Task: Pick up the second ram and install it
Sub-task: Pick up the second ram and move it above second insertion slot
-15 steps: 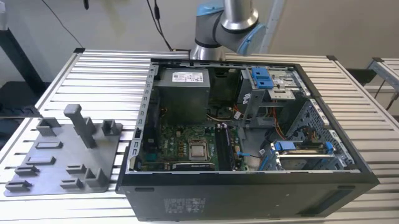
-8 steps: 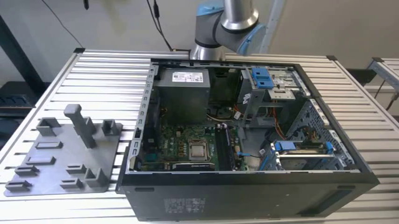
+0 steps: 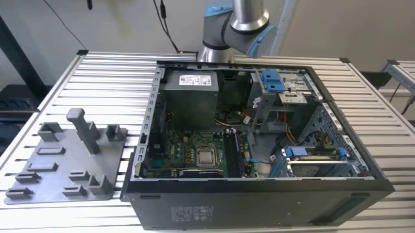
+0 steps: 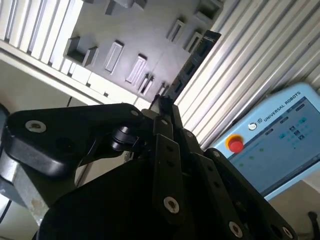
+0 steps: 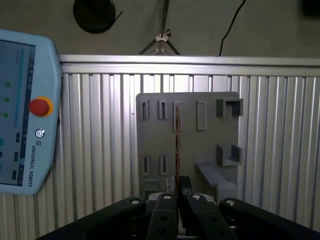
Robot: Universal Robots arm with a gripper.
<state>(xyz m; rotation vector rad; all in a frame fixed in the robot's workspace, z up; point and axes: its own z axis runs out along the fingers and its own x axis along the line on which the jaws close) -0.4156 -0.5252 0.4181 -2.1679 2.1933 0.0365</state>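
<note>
Gripper is closed on the second ram. The black fingers converge on one end of the stick. The rest of the stick projects straight out past the fingertips.

1. In the second wrist view the second ram appears as a long, thin, dark strip. It reaches from the fingertips out over the edge of the grey fixture plate and the slotted aluminium table.
2. In the first wrist view the stick is seen edge-on, as a thin brownish line against the fixture plate, across one of the plate's rectangular slots. Its far end is clear of the plate.
3. A pale blue teach pendant with a red button lies on the table, beside the plate.

In the exterior view the arm rises at the far side of the table. An open computer case lies on its side at the middle of the table. Inside it are the green motherboard, a square silver processor and a grey power supply. The fixture plate lies just beside the case, on the exterior view's left. A tall grey post stands on the plate.
</note>
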